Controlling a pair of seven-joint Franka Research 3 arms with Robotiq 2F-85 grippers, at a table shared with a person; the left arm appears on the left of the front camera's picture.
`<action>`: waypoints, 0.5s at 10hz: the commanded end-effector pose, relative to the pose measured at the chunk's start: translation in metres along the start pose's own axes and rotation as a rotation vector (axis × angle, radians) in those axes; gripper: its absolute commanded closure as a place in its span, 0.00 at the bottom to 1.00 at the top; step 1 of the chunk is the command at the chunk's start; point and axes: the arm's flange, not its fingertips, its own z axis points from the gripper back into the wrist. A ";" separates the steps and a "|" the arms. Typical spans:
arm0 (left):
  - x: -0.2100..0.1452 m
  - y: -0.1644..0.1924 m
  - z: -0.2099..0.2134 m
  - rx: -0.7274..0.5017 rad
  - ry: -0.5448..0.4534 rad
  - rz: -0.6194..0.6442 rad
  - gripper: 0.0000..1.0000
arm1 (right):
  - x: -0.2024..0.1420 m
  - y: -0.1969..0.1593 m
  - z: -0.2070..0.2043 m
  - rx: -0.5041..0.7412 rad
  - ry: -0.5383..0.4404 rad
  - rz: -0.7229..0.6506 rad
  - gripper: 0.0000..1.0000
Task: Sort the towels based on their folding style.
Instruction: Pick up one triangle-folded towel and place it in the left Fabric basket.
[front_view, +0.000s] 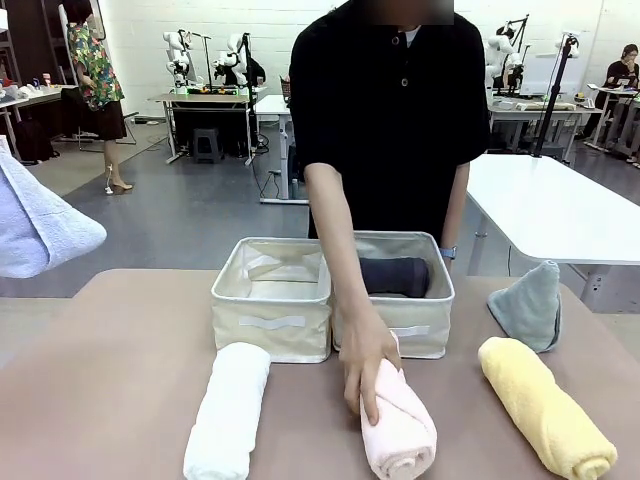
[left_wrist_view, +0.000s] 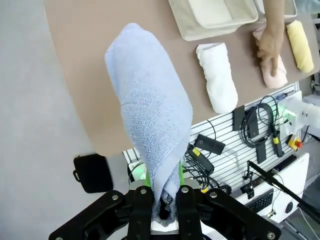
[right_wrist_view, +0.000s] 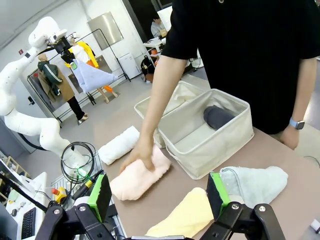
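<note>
Left gripper (left_wrist_view: 162, 184) clamps the lavender-blue towel (left_wrist_view: 150, 110) at the front view's left edge — the nearer cream basket (front_view: 270, 322) lies rightward, mid-frame.

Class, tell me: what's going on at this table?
The left gripper holds the lavender-blue cone towel up in the air. The person's hand rests on the pink roll. The dark grey roll lies in the right basket; the white roll, yellow roll and grey-green cone lie on the table. The right gripper is open.
</note>
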 end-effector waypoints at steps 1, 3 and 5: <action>0.000 0.001 0.004 0.013 -0.032 0.032 1.00 | 0.001 0.000 0.000 0.008 -0.010 0.014 0.00; 0.000 0.001 0.004 0.013 -0.032 0.032 1.00 | 0.001 0.000 0.000 0.008 -0.010 0.014 0.00; -0.001 0.004 0.002 0.005 -0.012 0.015 0.86 | 0.001 0.000 0.000 0.008 -0.010 0.014 0.00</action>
